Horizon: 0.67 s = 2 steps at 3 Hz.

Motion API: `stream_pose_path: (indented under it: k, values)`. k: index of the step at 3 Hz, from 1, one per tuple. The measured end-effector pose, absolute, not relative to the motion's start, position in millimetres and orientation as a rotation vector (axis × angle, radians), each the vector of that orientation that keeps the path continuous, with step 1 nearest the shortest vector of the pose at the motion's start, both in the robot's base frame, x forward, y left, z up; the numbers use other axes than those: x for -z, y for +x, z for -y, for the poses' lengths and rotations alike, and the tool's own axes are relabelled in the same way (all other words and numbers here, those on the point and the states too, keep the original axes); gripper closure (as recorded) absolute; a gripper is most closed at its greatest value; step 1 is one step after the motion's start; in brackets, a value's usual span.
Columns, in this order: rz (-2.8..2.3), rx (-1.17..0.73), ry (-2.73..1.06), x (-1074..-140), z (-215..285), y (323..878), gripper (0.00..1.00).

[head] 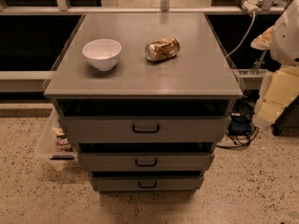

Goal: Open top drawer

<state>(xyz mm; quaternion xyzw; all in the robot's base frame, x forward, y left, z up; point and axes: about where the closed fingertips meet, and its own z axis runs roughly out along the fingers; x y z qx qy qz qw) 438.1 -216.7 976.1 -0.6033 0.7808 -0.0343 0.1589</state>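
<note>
The grey cabinet carries a white bowl and a dented can lying on its side. The top drawer sits just beneath that surface, black loop handle at its centre, above two narrower drawers. The gripper hangs at the right edge, beside the cabinet and well apart from the handle; whether it is spread or closed, I cannot tell.

arm: at right edge | hand: hanging below it

A grey cabinet stands on speckled floor, with dark recesses behind it.
</note>
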Motion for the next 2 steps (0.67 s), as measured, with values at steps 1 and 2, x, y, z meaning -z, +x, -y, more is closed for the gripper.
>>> stream_pose_path:
  k: [1, 2]
  values:
    - [-2.232, 0.098, -1.725, -976, 217, 438, 0.00]
    - [-2.228, 0.066, -1.689, -962, 219, 430, 0.00]
